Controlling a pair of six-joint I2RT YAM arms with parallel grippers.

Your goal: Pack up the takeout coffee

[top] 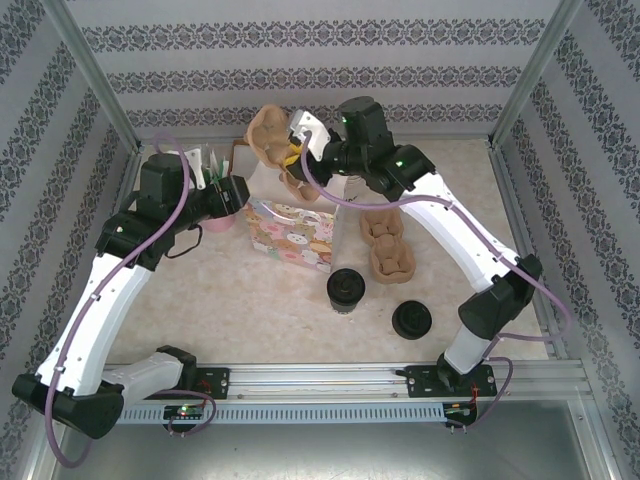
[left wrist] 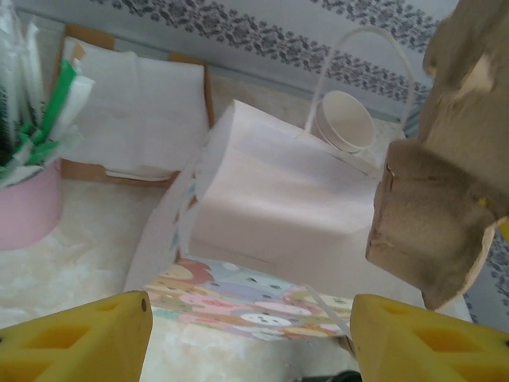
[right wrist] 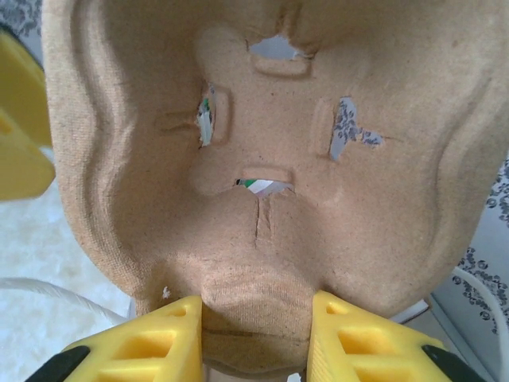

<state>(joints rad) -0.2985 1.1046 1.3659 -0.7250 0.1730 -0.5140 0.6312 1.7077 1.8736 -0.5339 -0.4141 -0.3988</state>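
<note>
The takeout coffee [top: 347, 290], a cream paper cup under a round black plastic lid, stands on the pale marbled table [top: 230, 300]. It is just near-right of the cartoon-printed paper gift bag [top: 290, 238] and well apart from both arms' fingers. From above, little more than its lid shows. To its right lies a low pile of loose black lids [top: 412, 320].

The right gripper [right wrist: 254, 346] is clamped on the edge of a brown moulded pulp carrier [right wrist: 262, 159], which it holds off the table above the bag's open mouth. The left gripper [left wrist: 250, 338] has its yellow fingers [left wrist: 79, 334] wide apart with nothing between them. It hangs just left of the bag, facing its pale inside, beside a pink pot [left wrist: 28, 203] of green and white sticks.

The cup will probably be light if empty, and noticeably heavier and top-heavy if filled; which it is cannot be told. Its paper wall is thin and likely to dent under a hard squeeze, and the smooth surface may slide on plastic fingers. The lid is only pressed on, so lifting by it risks popping it off.

The safest hold seems to be across the wall a little below the lid. The rolled rim stiffens the paper there, and the cup's upward flare would stop it slipping down through the grip. It should be squeezed gently and kept upright all the way into the carrier or bag.
</note>
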